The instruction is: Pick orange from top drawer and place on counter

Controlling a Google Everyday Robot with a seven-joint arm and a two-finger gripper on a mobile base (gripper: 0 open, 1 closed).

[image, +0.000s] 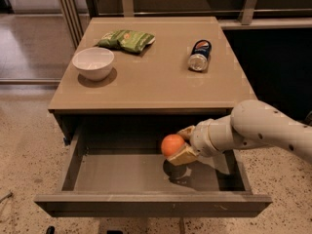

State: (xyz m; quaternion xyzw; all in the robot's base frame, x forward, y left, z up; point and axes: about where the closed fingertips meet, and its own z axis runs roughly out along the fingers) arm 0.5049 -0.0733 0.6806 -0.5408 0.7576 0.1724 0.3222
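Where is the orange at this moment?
In the camera view, the orange is gripped by the pincer, right of centre over the open top drawer, just below the counter.

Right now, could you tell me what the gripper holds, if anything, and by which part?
The gripper, in the open drawer, holds the orange by its side facing the arm, fingers above and below.
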